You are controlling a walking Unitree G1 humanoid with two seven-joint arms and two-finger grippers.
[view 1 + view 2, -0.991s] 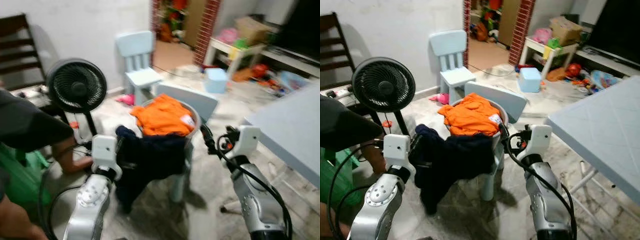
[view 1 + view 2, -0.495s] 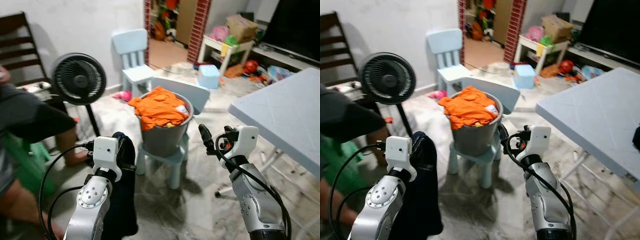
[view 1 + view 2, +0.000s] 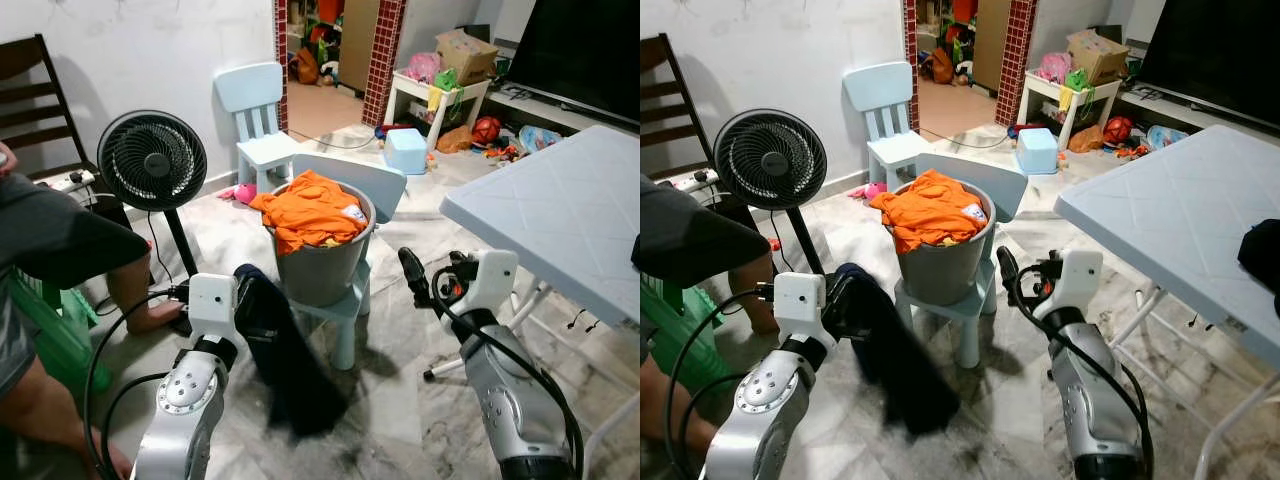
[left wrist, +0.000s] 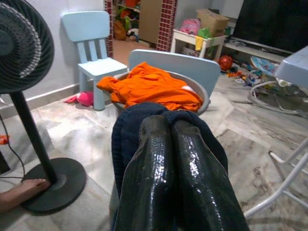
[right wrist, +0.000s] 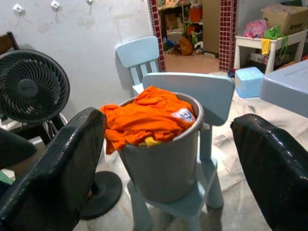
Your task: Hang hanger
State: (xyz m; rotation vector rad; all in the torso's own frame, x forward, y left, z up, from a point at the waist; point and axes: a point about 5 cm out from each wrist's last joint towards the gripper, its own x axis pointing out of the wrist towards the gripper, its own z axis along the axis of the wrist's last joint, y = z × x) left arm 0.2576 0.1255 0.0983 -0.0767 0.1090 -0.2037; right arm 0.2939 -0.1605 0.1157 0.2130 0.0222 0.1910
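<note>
Left tool (image 4: 168,144) clamped on dark garment (image 3: 285,360); right tool (image 5: 163,168) agape.

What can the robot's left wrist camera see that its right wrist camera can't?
The left wrist view shows the left gripper shut on the dark blue garment, plus a bare foot by the fan's base. The right wrist view shows the right gripper open with nothing in it, and wall hooks. Both show the grey bucket of orange clothes, the blue chairs, and the black fan.
</note>
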